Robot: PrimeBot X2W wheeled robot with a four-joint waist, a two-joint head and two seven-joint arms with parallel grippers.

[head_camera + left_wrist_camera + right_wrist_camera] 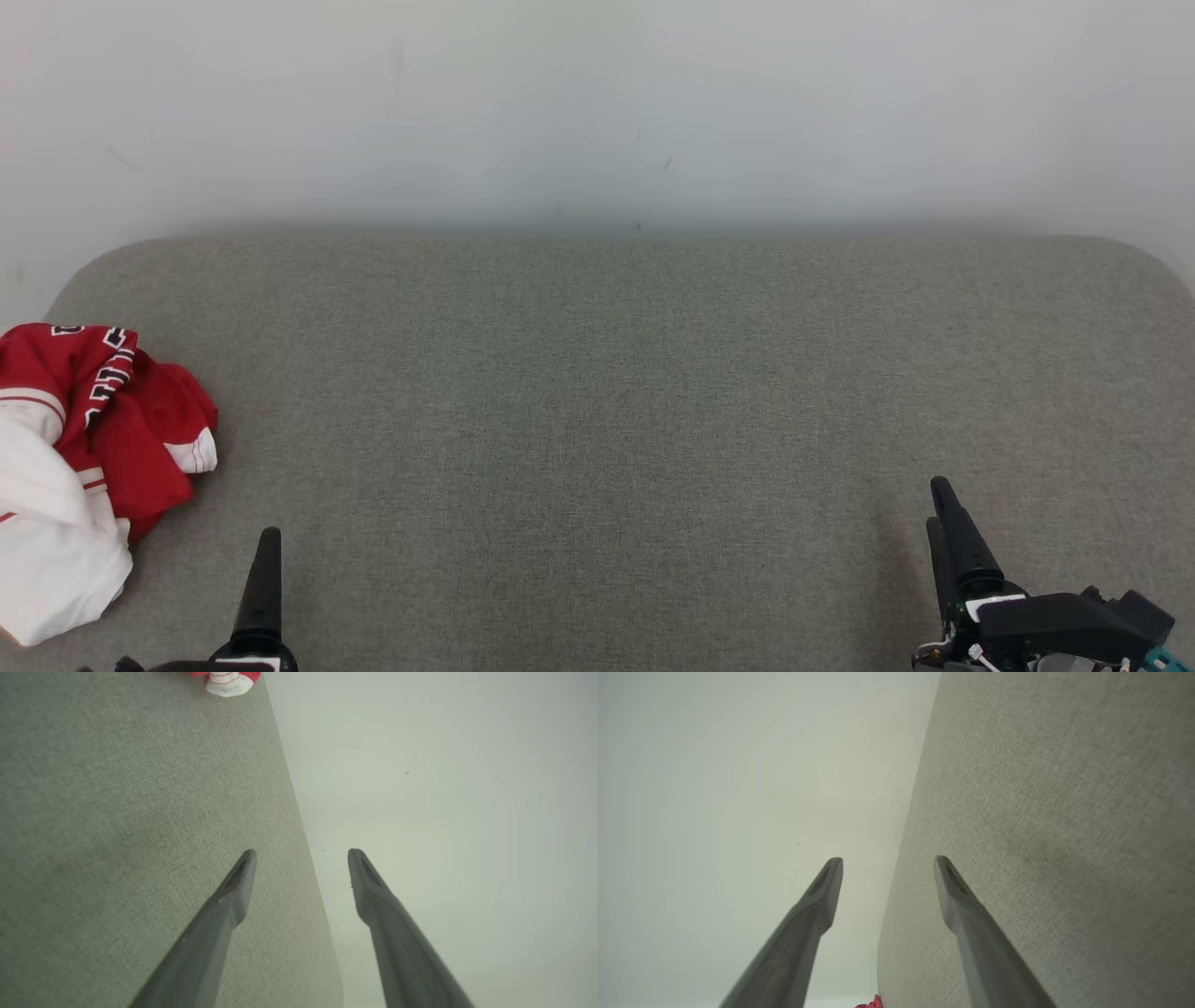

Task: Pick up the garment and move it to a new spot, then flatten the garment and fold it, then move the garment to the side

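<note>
The garment (89, 457) is a crumpled red and white jersey lying bunched at the left edge of the grey fabric table (616, 420). A red and white corner of the garment (226, 681) peeks in at the top of the left wrist view, and a red scrap of the garment (873, 1003) sits at the bottom of the right wrist view. My left gripper (266, 551) is low at the front left, just right of the jersey and apart from it. Its fingers (233, 891) stand wide open with nothing between them. My right gripper (943, 513) is at the front right, open and empty too.
A pale wall (597, 112) rises behind the table's far edge. The table has rounded far corners, and its grey cloth stretches between the two grippers.
</note>
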